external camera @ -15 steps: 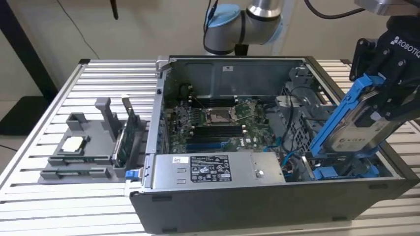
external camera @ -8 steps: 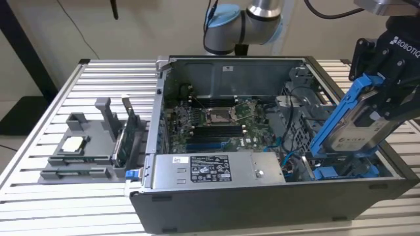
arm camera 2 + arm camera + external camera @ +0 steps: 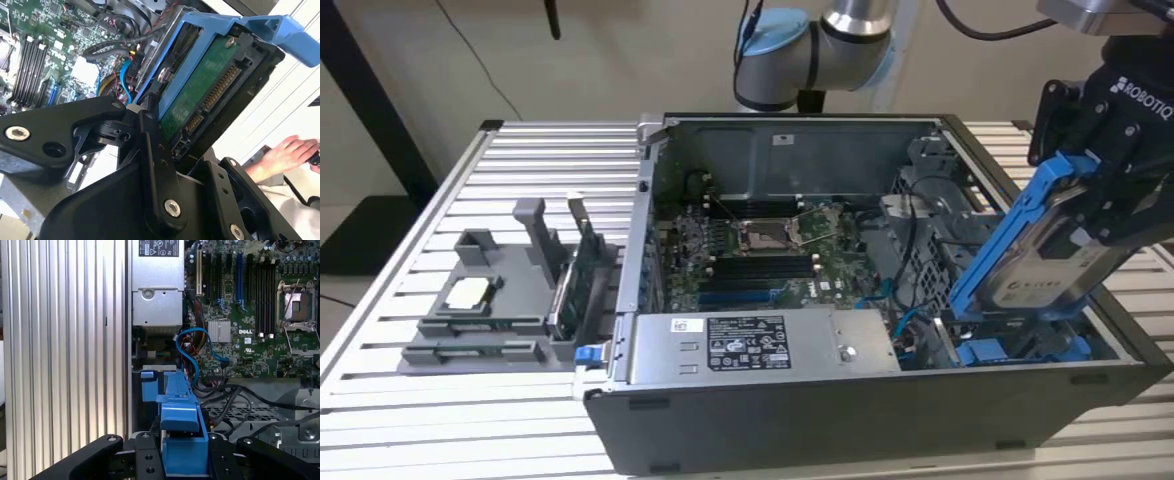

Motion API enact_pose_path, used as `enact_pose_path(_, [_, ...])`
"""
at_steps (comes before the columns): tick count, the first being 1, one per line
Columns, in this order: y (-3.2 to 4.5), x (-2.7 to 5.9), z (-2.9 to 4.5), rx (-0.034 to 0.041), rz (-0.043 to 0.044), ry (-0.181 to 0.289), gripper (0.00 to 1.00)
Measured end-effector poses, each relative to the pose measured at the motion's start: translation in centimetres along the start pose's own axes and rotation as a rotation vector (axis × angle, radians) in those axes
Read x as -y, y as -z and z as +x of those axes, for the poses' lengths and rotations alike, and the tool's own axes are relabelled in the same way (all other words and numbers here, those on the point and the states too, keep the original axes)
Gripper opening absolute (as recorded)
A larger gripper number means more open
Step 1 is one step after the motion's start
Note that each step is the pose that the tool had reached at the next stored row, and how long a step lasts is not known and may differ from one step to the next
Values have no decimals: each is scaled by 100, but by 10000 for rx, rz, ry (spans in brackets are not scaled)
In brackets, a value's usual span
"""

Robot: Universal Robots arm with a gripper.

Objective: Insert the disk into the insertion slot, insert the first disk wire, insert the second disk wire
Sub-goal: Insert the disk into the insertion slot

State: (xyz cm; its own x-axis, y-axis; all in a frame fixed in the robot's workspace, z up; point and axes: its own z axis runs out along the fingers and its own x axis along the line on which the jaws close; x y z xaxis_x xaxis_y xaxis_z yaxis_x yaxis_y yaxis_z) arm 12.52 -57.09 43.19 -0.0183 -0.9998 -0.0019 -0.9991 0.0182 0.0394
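The gripper [image 3: 1091,212] is clamped on the disk [image 3: 1047,270], which hangs tilted with its lower end over the slot [image 3: 1021,348], at the exterior view's right end of the case [image 3: 854,425]. Blue cables [image 3: 192,352] loop just beside the slot, between it and the power supply [image 3: 747,345]. In the second wrist view a person's hand [image 3: 292,150] shows past the disk.

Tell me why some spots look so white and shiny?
Second wrist view: strong light washes the area behind the disk white; first wrist view: the slatted table shows bright glare stripes; exterior view: soft, even light, the computer case dimmer inside.
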Motion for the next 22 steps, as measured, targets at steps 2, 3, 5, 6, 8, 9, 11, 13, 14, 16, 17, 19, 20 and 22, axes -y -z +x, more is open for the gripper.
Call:
enact_pose_path(2, [-17,7,0,2,0,2,33])
enact_pose_path(3, [-30,9,0,2,0,2,33])
enact_pose_path(5, [-65,11,0,3,0,1,33])
enact_pose_path(6, [-82,13,0,2,0,1,33])
enact_pose_path(8, [-106,17,0,3,0,2,33])
enact_pose_path(9, [-115,20,0,3,0,3,33])
enact_pose_path(11, [-135,23,0,2,0,1,33])
enact_pose_path(13, [-156,27,0,3,0,2,33])
enact_pose_path(14, [-167,31,0,3,0,2,33])
enact_pose_path(16, [-185,41,0,2,0,3,33])
enact_pose_path(17, [-195,45,0,2,0,2,33])
enact_pose_path(19, [-219,48,0,0,0,0,33])
enact_pose_path(20, [-234,49,0,3,-1,-1,33])
enact_pose_path(22, [-262,51,0,2,0,2,33])
